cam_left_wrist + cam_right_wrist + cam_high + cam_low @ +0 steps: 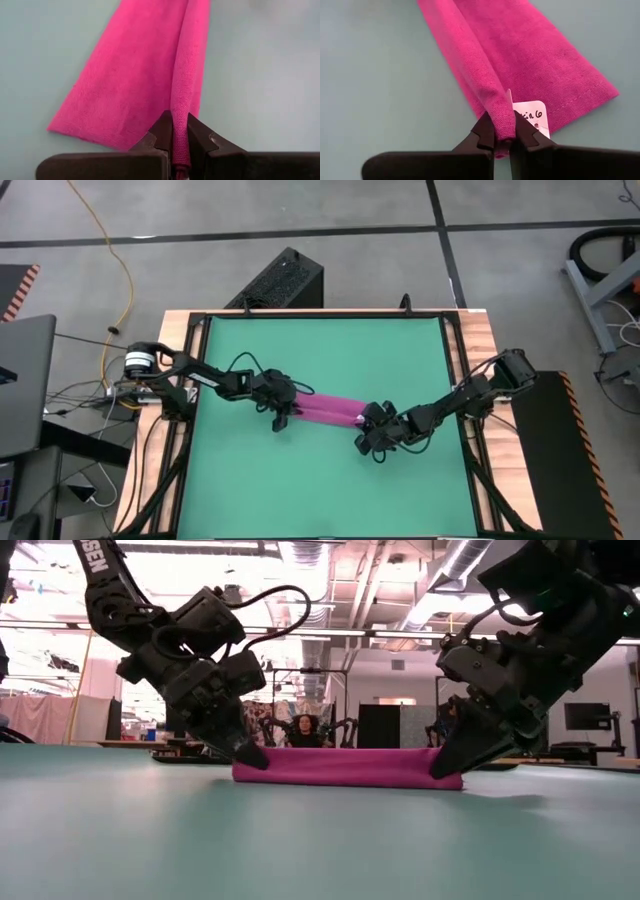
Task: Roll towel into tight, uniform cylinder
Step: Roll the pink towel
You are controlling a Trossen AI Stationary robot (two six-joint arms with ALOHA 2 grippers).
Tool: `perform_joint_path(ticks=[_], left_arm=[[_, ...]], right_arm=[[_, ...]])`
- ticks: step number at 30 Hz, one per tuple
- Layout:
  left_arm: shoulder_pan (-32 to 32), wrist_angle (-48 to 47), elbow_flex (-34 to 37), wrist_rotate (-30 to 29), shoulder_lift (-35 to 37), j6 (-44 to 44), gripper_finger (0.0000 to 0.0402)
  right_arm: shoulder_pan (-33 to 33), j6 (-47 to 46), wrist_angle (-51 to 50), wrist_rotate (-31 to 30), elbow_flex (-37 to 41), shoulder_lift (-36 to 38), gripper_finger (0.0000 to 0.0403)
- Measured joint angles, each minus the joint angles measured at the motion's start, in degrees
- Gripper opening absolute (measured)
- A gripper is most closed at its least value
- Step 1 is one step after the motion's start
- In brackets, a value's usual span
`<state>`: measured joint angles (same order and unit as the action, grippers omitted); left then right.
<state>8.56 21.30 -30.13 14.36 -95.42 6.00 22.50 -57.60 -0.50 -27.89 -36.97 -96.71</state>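
Even, diffuse overhead light. High view: sharp, soft short shadows under both arms on the green mat (320,370). Low view: ceiling lights (330,570) blown out at 12 o'clock, arms backlit and dark, background room hazy. Wrist views: cloth weave crisp, no glare.

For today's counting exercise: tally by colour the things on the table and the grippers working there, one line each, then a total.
Magenta-pink: 1, the towel
Green: 1, the mat
White: 1, the tag on the towel
Dark: 2, the left gripper and the right gripper, each shut on the towel
Total: 5
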Motion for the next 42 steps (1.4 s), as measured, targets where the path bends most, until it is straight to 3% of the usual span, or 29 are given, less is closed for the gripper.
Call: perform_joint_path(ticks=[16, 30, 42], left_arm=[[0.1, -1.3, 0.0, -0.6, 0.3, 2.7, 0.0012], [0.1, -4.6, 0.0, -4.2, 8.7, 0.1, 0.0005], [0.5, -4.8, -0.1, -7.6, 7.1, -2.8, 0.0003]], right_arm=[[0.2, 3.7, 2.5, -2.4, 0.2, 2.5, 0.0034], [-1.2, 6.4, 2.9, -4.1, -0.5, 3.0, 0.0034], [-4.1, 6.6, -5.6, -2.2, -4.5, 2.8, 0.0034]])
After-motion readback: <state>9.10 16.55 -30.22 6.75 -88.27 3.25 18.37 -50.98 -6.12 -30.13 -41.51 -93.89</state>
